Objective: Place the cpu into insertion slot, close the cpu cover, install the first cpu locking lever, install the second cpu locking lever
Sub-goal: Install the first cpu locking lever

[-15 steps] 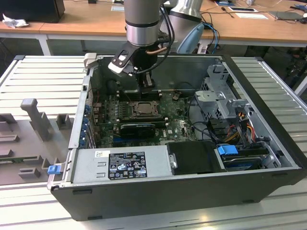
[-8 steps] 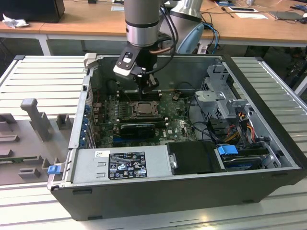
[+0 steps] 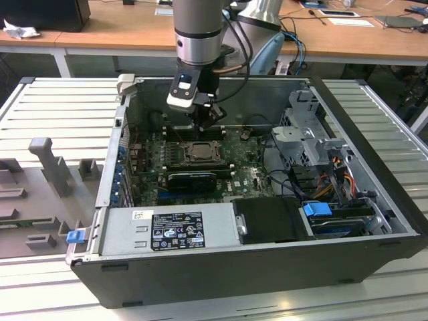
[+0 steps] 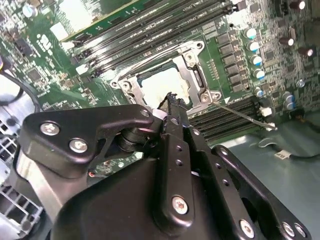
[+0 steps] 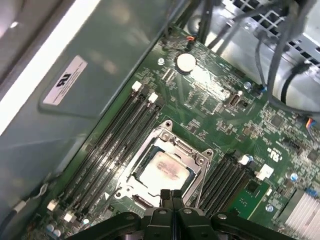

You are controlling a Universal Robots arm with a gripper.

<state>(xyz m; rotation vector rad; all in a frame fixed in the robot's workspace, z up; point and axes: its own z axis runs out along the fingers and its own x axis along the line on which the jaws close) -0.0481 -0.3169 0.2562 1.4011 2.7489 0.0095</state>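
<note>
Exterior view: the arm drops into the open PC case (image 3: 101, 194) from the upper centre of the frame. The gripper (image 3: 206, 127) hangs just above the insertion slot (image 3: 198, 152), which sits mid-frame on the green motherboard (image 3: 249, 175). The power supply (image 3: 180, 227) lies along the lower edge, w/ cabling towards the exterior view's right.

Second wrist view: the gripper (image 4: 170, 99) has its fingers brought together w/ nothing between them, and the tip is at the slot's near edge. The cpu (image 4: 161, 84) is seated, its pale top showing through the window of the cpu cover (image 4: 192, 75), which looks to be lying flat on it. One thin wire locking lever (image 4: 242, 114) sticks out from a slot corner, across the memory slots (image 4: 150, 35) on that side, so it looks unlatched.

First wrist view: same story. The closed gripper (image 5: 172, 196) is at the socket rim, the cpu (image 5: 166, 167) is in place and the cpu cover (image 5: 141, 157) frames it. A coin cell (image 5: 186, 62) sits well beyond. Can't tell lever positions here.

Judgement: placing and cover look done, and lever work is the step in hand. To do it well:
- Use the closed tip as a pusher on the wire only.
- Press it down, then sideways under its hook.
- Stay off the cpu top, memory slots and nearby caps.
- Keep force low, as the wire may spring back.
</note>
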